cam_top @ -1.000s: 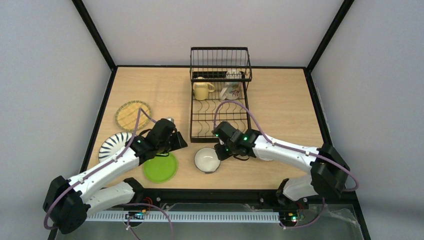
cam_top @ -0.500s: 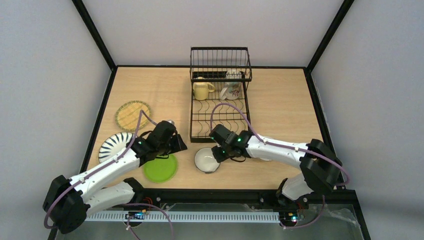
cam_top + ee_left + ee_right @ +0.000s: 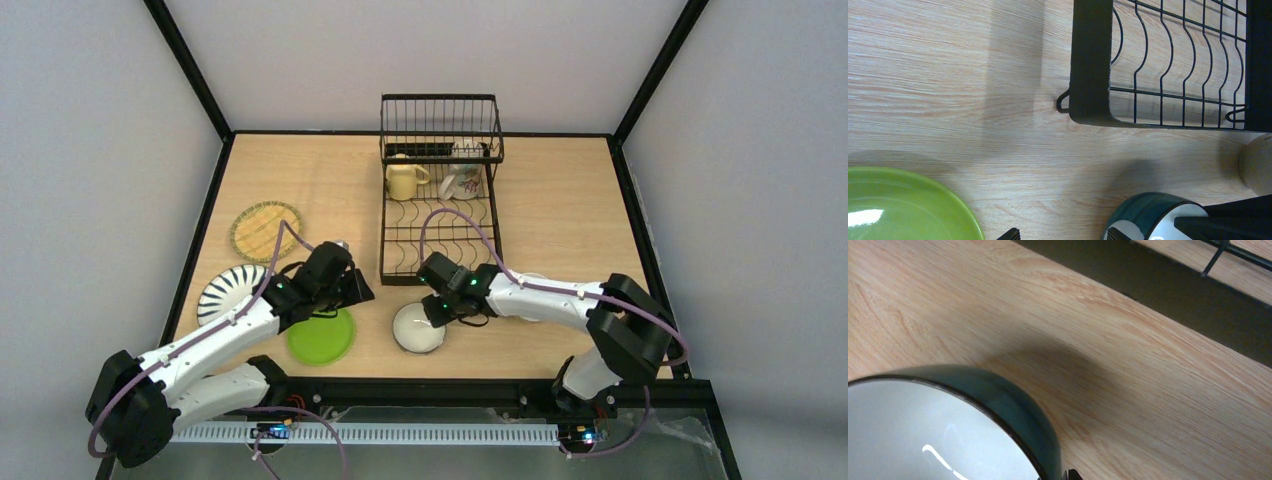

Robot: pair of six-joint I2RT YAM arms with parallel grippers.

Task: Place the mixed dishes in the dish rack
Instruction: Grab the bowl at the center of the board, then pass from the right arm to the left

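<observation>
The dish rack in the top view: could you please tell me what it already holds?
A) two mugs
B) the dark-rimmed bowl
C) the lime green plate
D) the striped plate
A: a pale yellow mug and a white patterned mug sit side by side at the far end of the dish rack, just in front of its upright basket section.

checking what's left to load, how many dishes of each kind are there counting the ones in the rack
mugs: 2, pale yellow mug and white mug, both in the dish rack
plates: 3, tan woven plate, striped plate, lime green plate
bowls: 2, teal-outside bowl, plus a pale bowl mostly hidden under the right arm
total: 7
</observation>
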